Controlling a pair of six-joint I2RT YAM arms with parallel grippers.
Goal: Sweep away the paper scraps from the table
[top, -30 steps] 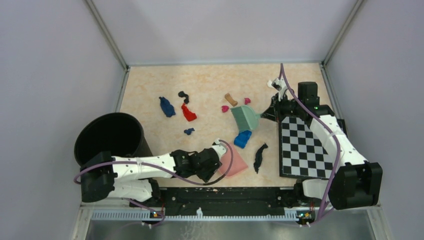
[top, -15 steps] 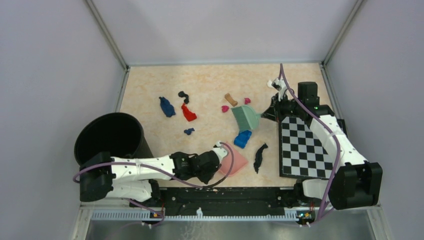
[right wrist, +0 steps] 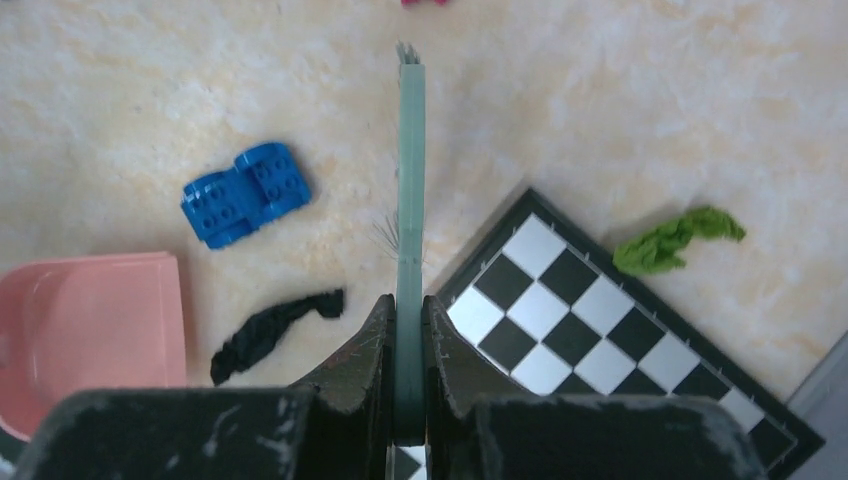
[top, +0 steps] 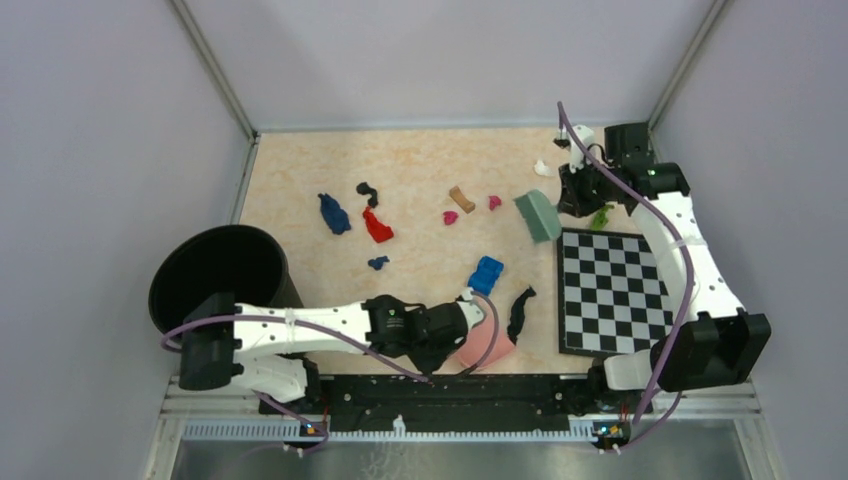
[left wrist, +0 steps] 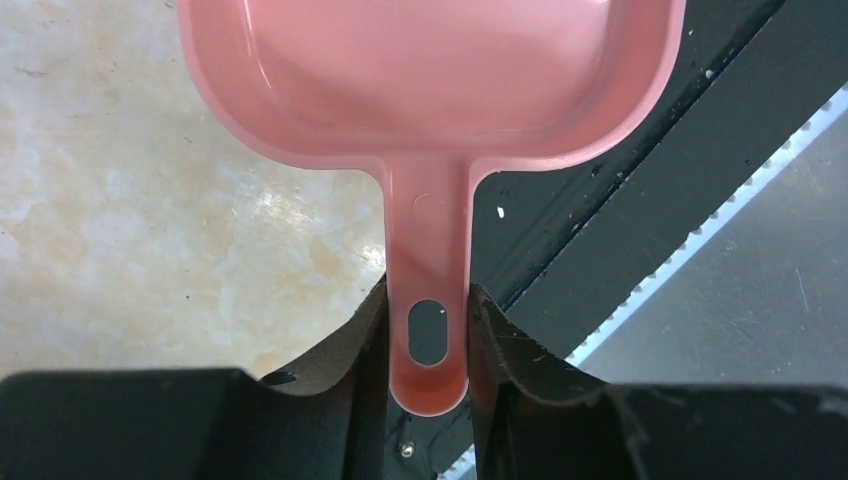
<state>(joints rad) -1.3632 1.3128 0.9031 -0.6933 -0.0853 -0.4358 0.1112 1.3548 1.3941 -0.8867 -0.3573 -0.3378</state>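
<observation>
Paper scraps lie on the beige table [top: 420,160]: dark blue [top: 333,213], black [top: 367,190], red [top: 377,226], brown [top: 460,197], magenta [top: 450,216], white [top: 541,168], and a long black one [top: 520,312] that also shows in the right wrist view [right wrist: 270,330]. My left gripper [top: 457,325] is shut on the handle [left wrist: 428,300] of the pink dustpan [top: 488,346] at the front edge, left of the long black scrap. My right gripper [top: 571,199] is shut on a green brush [top: 537,215], seen edge-on in its wrist view [right wrist: 409,180], at the far right.
A bright blue blocky toy [top: 485,274] lies mid-table. A black bin [top: 220,275] stands at the left. A chequered board [top: 610,290] lies at the right, with a green scrap [top: 601,215] at its far edge. A black rail [left wrist: 640,160] runs along the dustpan's front side.
My right gripper has carried the brush from beside the blue toy back and to the right, toward the far right corner. My left gripper has lifted the dustpan a little, moving it slightly right and toward the front edge.
</observation>
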